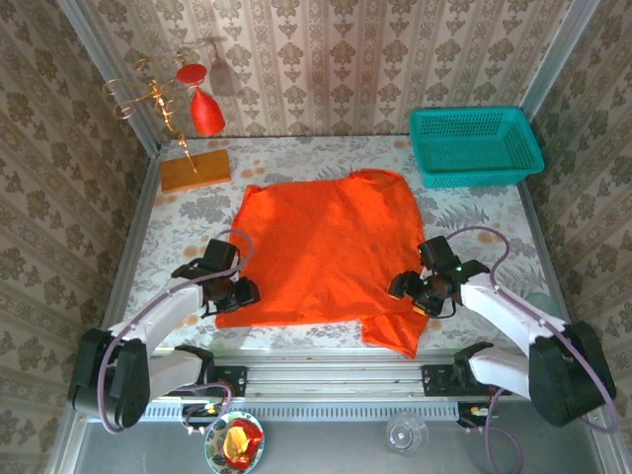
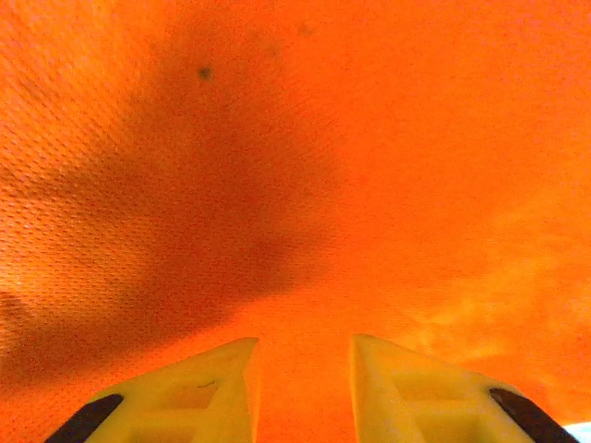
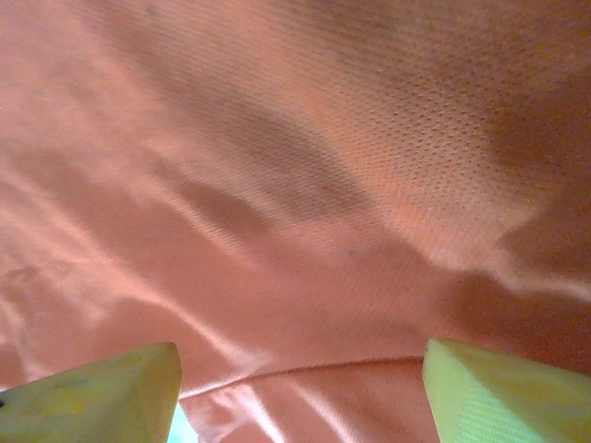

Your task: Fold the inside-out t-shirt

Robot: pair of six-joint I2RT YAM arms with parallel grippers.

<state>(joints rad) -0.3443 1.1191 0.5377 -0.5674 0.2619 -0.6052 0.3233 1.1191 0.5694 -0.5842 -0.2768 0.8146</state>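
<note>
Your top camera looks down from above the near edge over the whole floral-patterned table (image 1: 188, 212). Both wrist cameras face closely onto the bright orange-red cloth t-shirt (image 1: 326, 247), shared by all views.

1. I can read no text, label, brand, number or sign in any of my views
</note>
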